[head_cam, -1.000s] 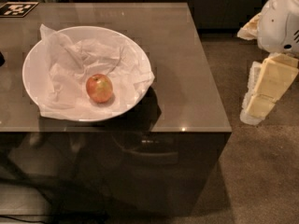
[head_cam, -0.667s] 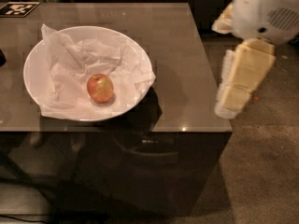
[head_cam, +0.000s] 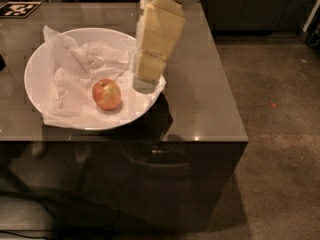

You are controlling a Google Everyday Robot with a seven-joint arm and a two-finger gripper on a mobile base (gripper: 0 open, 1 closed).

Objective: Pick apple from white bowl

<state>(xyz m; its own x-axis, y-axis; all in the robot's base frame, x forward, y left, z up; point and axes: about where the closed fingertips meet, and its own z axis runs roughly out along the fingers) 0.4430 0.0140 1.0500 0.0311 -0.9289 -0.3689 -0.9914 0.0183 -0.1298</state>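
A small red-orange apple (head_cam: 106,94) with a yellowish patch lies in the wide white bowl (head_cam: 37,66), on crumpled white paper (head_cam: 75,66) that lines it. The bowl stands on the left part of a glossy dark table (head_cam: 200,99). My gripper (head_cam: 146,81), cream-coloured, hangs down from above over the bowl's right rim, to the right of the apple and a little above it. It does not touch the apple.
A black-and-white marker tag (head_cam: 19,9) lies at the table's far left corner. The table's right edge and front edge drop to a brownish carpet floor (head_cam: 280,134). Dark cabinets stand behind the table.
My arm has swung left, from beyond the table's right edge to above the bowl's right rim. The apple and bowl have not moved.
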